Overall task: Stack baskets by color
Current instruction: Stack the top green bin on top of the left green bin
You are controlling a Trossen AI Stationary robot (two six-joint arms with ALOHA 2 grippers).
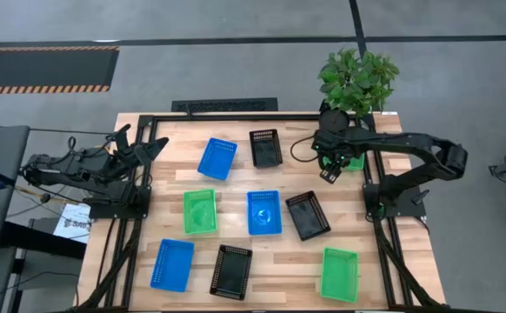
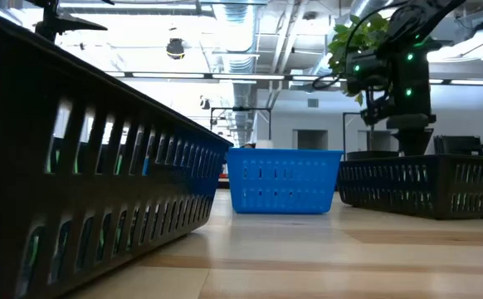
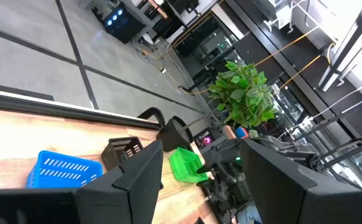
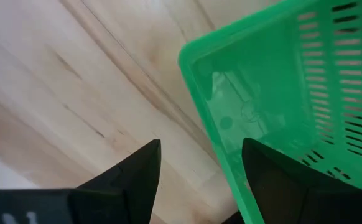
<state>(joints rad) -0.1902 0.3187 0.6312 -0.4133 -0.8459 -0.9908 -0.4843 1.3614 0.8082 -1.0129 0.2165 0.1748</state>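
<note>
Nine mesh baskets lie on the wooden table. The blue ones (image 1: 217, 158) (image 1: 264, 213) (image 1: 172, 264), the black ones (image 1: 265, 148) (image 1: 308, 215) (image 1: 230, 271) and two green ones (image 1: 200, 211) (image 1: 339, 274) stand apart on their bottoms. A third green basket (image 4: 280, 93) sits at the far right, partly under my right gripper (image 1: 329, 169). That gripper is open and points down above the basket's left end; in its wrist view one finger is over the bare wood and the other over the basket's inside. My left gripper (image 1: 144, 148) waits open and level at the far left.
A potted green plant (image 1: 357, 78) stands at the far right corner, just behind the right arm. In the low view a black basket (image 2: 100, 191) fills the near left, with a blue one (image 2: 283, 180) and another black one (image 2: 428, 183) behind it. Bare wood (image 1: 262, 287) shows between the baskets.
</note>
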